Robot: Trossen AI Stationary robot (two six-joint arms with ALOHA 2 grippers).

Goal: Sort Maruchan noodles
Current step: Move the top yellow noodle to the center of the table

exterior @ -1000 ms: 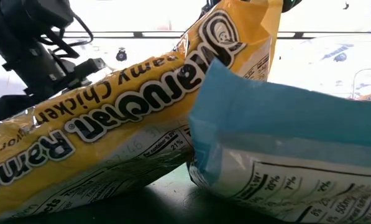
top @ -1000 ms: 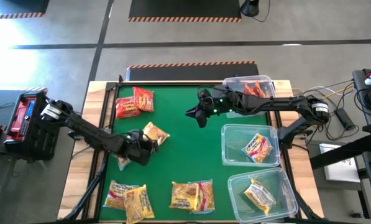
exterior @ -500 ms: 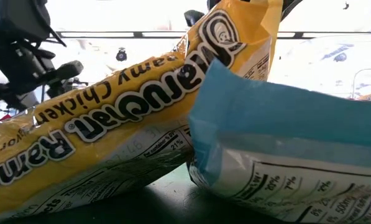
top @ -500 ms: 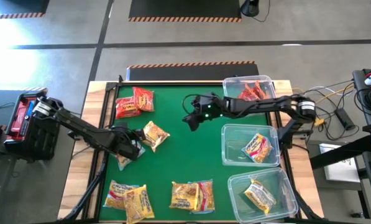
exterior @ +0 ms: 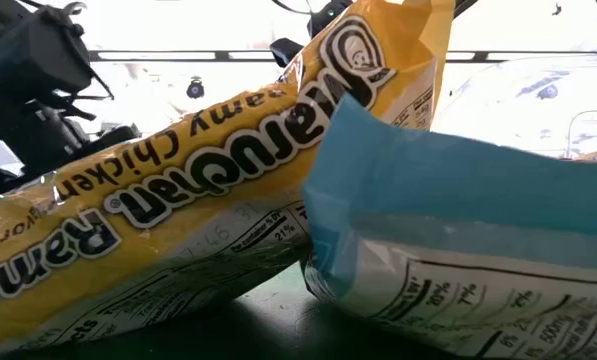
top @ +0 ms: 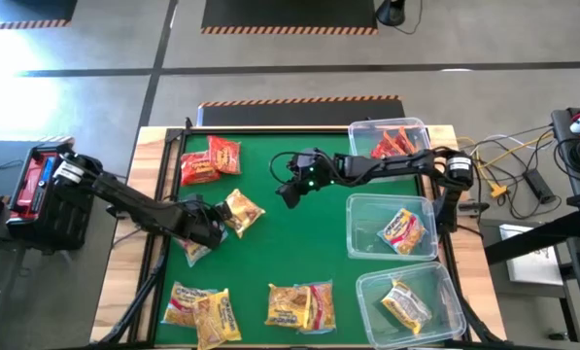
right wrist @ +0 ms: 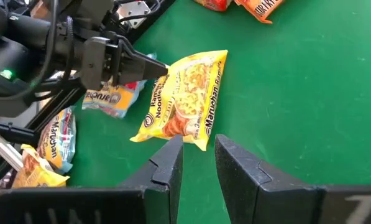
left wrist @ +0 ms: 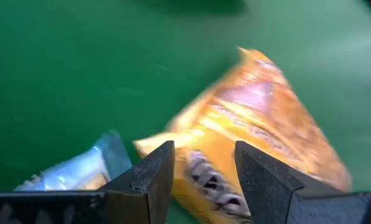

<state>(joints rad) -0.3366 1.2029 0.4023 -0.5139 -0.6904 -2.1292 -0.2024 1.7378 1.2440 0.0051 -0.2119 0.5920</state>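
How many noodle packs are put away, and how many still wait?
Done: red packs in the far bin, one yellow pack each in the middle bin and near bin. In hand: the left pincer at a yellow pack, right pincer open and empty. Left: red packs, near-edge packs.

This is a robotics lab or test cell, not a home or shop. A wooden-edged table (top: 153, 209) with a green mat (top: 290, 233) stands on bare grey concrete marked with black-and-orange hazard stripes (top: 299, 100) beyond the arms' reach. Past the right arm, loose cables (top: 508, 156) and a desk edge with gear crowd in; beside the left arm sits a black cart with a red case (top: 35, 185).
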